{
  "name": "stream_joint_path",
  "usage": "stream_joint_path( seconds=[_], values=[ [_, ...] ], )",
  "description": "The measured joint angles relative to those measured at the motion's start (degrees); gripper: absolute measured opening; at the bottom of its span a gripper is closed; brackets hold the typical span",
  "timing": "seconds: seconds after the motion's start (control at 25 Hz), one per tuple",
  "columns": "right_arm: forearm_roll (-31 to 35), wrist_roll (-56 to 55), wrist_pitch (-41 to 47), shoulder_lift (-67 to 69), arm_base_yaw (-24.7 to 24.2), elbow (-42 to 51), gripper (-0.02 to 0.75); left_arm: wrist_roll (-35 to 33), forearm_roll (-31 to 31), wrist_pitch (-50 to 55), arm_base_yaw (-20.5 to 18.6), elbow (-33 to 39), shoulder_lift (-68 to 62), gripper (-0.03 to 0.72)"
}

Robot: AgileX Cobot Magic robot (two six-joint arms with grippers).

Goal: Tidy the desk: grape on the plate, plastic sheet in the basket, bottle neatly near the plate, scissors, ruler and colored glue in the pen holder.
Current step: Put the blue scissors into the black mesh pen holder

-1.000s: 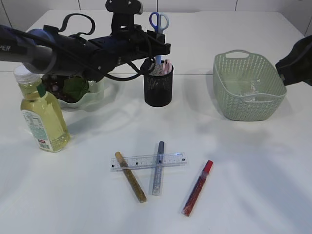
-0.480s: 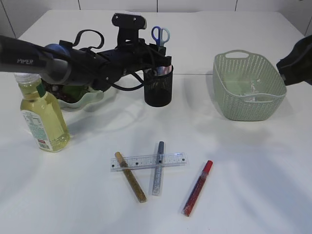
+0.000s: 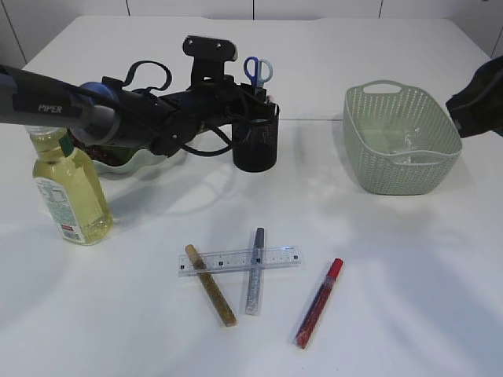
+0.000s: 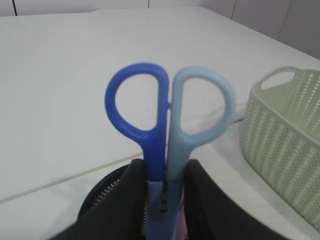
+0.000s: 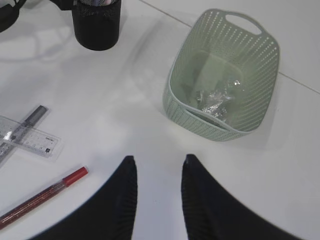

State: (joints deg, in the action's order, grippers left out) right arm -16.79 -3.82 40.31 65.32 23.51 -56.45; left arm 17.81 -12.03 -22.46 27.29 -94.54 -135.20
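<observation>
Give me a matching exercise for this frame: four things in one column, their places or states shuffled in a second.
Things:
1. scissors
2. plastic sheet
3. ruler
4. bottle

Places or states:
A. lying across two glue pens on the table
B. crumpled inside the basket
C. clamped in the left gripper over the pen holder
D. standing upright in front of the plate

Pairs: 1-C, 2-B, 3-A, 4-D

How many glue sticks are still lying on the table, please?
3: the gold glue stick under the ruler's left end, the silver one crossing its middle, the red one alone to their right. None appears hidden.
</observation>
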Motion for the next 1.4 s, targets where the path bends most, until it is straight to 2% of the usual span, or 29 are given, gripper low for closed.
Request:
stream_joint_path(
  seconds=[0.72, 1.0, 1.4],
  values=[
    [-0.82, 0.0, -1.04, 0.0, 0.0, 0.0, 0.258, -0.1, -0.02, 4.38, -0.27, 0.0, 0.0, 0.2],
    [-0.82, 0.0, -1.14, 0.0, 0.0, 0.0, 0.258, -0.1, -0.02, 5.99, -0.27, -0.13, 0.0, 0.319],
    [-0.82, -0.1, -1.23, 0.0, 0.0, 0.0, 0.258, -0.1, -0.32, 13.9, -0.27, -0.22, 5.49, 0.344]
  ],
)
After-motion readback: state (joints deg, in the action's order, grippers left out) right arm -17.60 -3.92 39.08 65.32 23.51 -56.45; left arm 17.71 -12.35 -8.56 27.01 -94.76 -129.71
